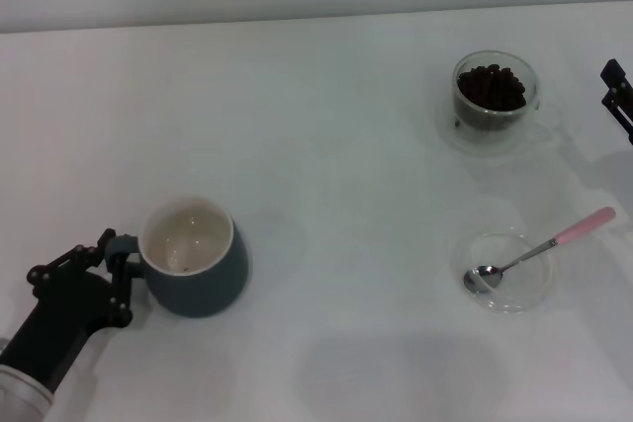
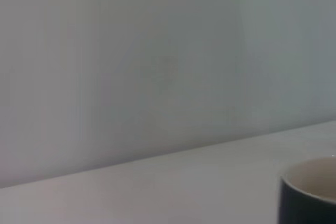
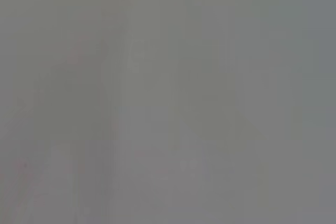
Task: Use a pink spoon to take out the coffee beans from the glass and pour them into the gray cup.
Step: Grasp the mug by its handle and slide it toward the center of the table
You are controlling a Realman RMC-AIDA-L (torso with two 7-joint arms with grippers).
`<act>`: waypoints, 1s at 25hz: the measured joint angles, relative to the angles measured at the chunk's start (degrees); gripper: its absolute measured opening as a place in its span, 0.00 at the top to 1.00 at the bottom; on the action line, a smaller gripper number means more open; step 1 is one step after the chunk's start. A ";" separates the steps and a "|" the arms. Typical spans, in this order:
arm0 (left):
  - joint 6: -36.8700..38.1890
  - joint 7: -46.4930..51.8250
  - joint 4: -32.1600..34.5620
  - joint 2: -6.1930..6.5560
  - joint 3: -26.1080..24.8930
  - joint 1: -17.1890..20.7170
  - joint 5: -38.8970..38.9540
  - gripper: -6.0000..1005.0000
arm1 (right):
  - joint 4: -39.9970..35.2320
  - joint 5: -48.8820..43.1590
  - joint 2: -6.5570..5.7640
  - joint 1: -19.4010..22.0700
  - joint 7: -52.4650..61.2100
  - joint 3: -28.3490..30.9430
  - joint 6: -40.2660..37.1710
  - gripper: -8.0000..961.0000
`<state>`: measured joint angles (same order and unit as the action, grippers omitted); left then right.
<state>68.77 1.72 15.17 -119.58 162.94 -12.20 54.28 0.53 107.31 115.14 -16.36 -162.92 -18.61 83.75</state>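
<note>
The gray cup (image 1: 203, 284) stands at the front left of the white table, its cream inside showing no beans; its rim also shows in the left wrist view (image 2: 310, 190). My left gripper (image 1: 121, 262) is closed around the cup's handle. The glass (image 1: 495, 96) stands at the back right, filled with dark coffee beans (image 1: 491, 86). The pink spoon (image 1: 542, 249) lies in front of it, its metal bowl resting in a shallow clear dish (image 1: 514, 305) and its pink handle pointing back right. My right gripper (image 1: 618, 96) shows only partly at the right edge, beside the glass.
The white table (image 1: 326, 145) runs back to a pale wall. The right wrist view shows only a plain grey blur.
</note>
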 joint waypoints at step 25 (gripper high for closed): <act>-11.01 -0.07 3.60 -0.02 0.01 -12.41 -10.54 0.89 | 0.09 0.00 0.09 -0.08 0.04 -0.34 -0.09 0.17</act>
<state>57.76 1.65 18.77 -119.60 162.95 -24.61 43.73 0.62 107.31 115.23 -16.44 -162.88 -18.94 83.67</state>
